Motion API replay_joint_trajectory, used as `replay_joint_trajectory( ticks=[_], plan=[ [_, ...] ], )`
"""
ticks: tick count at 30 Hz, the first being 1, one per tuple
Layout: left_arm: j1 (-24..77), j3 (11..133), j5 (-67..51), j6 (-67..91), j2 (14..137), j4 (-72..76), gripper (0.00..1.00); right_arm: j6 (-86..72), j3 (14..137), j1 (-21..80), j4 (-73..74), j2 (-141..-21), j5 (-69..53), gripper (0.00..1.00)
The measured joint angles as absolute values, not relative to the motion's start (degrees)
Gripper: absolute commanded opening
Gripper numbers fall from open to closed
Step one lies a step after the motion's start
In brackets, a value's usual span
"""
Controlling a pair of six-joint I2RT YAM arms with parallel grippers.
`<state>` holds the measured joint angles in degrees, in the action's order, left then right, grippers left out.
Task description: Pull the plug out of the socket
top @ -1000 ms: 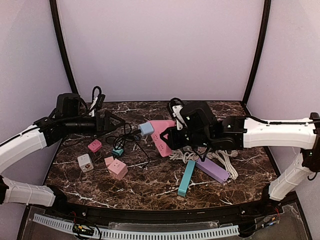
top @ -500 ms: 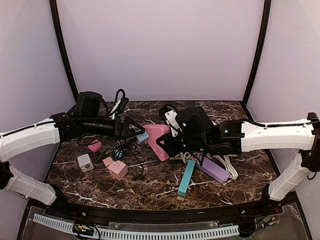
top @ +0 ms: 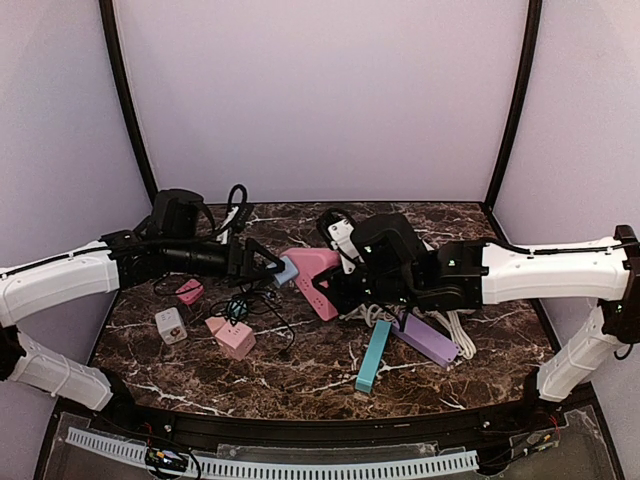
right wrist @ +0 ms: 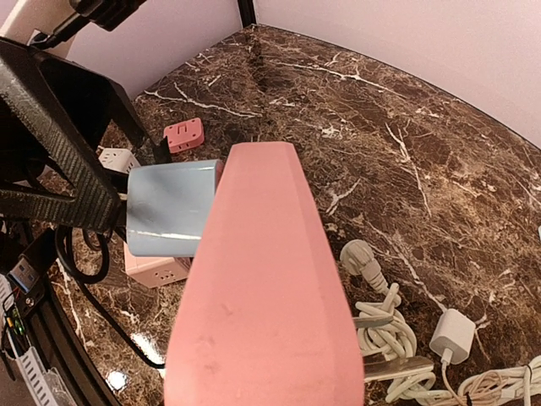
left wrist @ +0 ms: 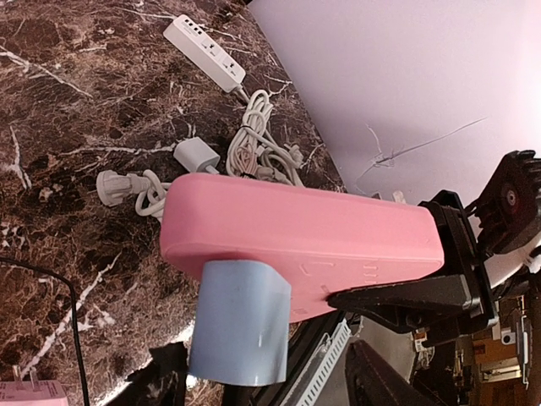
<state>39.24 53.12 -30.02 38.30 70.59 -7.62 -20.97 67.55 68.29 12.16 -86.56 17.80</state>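
Note:
The socket is a pink power strip, lifted off the marble table and tilted. My right gripper is shut on its right half. A light blue plug sits in the strip's left end; it shows in the left wrist view and the right wrist view. My left gripper reaches in from the left and straddles the plug, jaws open. In the left wrist view a gap shows between the plug and the right finger. The strip hides the right gripper's fingers in its own view.
Under the left arm lie a pink cube adapter, a white cube, a small pink adapter and a tangled black cable. A teal strip, a purple strip and coiled white cables lie beneath the right arm.
My left arm has swung right until its jaws straddle the blue plug, and the jaws have narrowed. The right arm has shifted the pink strip slightly left.

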Motion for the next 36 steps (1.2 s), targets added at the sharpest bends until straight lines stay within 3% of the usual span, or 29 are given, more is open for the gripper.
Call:
replay_joint_trajectory(
  ticks=[5, 22, 36],
  plan=[
    [39.2, 53.1, -30.3, 39.6, 71.6, -7.2, 0.55, -20.0, 67.5, 68.6, 11.8, -86.6, 17.9, 0.00],
    [39.1, 50.5, -30.5, 44.8, 71.9, -1.8, 0.02, -17.7, 67.5, 69.7, 12.0, -86.6, 19.8, 0.00],
    [39.0, 50.1, -31.3, 43.9, 71.9, -0.9, 0.01, -19.7, 67.4, 69.6, 12.0, -86.5, 20.3, 0.00]
  ],
)
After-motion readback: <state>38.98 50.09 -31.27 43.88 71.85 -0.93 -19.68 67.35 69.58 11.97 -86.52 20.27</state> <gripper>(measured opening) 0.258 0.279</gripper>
